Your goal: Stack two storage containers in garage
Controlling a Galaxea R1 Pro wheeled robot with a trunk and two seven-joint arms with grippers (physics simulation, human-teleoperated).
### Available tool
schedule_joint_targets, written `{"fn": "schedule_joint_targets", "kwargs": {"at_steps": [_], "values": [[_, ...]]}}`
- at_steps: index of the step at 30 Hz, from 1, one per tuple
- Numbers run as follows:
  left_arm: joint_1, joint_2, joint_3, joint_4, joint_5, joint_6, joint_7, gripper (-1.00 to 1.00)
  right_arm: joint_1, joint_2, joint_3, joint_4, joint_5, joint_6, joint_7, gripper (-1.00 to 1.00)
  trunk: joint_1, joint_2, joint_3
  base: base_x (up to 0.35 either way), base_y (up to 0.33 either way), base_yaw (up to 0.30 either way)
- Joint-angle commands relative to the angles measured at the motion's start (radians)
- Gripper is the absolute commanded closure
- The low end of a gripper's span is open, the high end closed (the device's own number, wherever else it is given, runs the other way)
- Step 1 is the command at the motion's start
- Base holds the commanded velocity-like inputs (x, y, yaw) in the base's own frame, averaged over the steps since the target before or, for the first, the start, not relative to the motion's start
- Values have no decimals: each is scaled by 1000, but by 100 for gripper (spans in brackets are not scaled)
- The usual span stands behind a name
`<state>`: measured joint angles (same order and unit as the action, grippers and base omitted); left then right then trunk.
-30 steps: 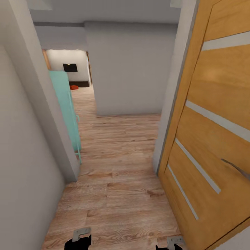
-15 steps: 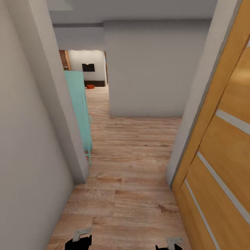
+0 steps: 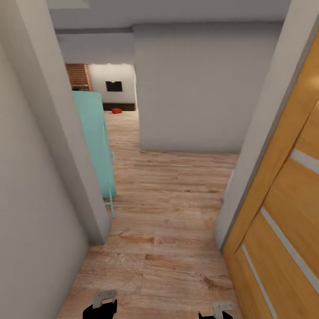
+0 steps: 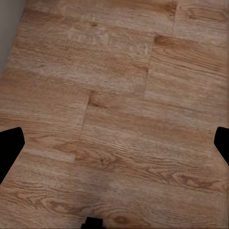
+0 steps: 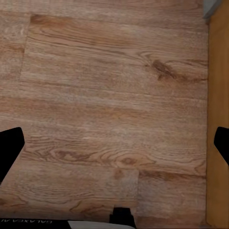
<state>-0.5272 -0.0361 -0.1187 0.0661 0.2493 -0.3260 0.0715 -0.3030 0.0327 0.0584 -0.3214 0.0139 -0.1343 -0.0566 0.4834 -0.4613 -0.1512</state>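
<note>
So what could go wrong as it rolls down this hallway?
The gap is tight: the wooden door stands close on its right, and the right wrist view shows the door beside that gripper, so it might scrape. Ahead, the wall corner and the turquoise furniture narrow the left side.

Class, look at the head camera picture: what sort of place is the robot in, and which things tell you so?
Probably a home hallway: a narrow wood-plank floor runs between grey walls, an open wooden door stands at the right, and a brick-walled room opens far ahead.
</note>
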Motion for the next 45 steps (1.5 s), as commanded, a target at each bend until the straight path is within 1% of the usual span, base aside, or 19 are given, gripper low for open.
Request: {"fn": "schedule_joint_targets", "kwargs": {"at_steps": [1, 7, 19, 28, 45], "values": [[-2, -1, -9, 4, 7, -7, 2, -100, -1, 0, 6, 1, 1, -2, -6, -100, 1, -2, -2, 328, -89, 160], [-2, -1, -9, 4, 7, -7, 2, -100, -1, 0, 6, 1, 1, -2, -6, -100, 1, -2, -1, 328, -89, 90], [-2, -1, -9, 4, 7, -7, 2, -100, -1, 0, 6, 1, 2, -2, -6, -100, 1, -2, -1, 328, -89, 2], [-2, -6, -9, 4, 6, -7, 2, -100, -1, 0, 6, 1, 6, -2, -8, -100, 1, -2, -1, 328, -89, 0], [-2, -6, -9, 4, 5, -7, 2, -100, -1, 0, 6, 1, 4, -2, -7, -100, 1, -2, -1, 328, -89, 0]]}}
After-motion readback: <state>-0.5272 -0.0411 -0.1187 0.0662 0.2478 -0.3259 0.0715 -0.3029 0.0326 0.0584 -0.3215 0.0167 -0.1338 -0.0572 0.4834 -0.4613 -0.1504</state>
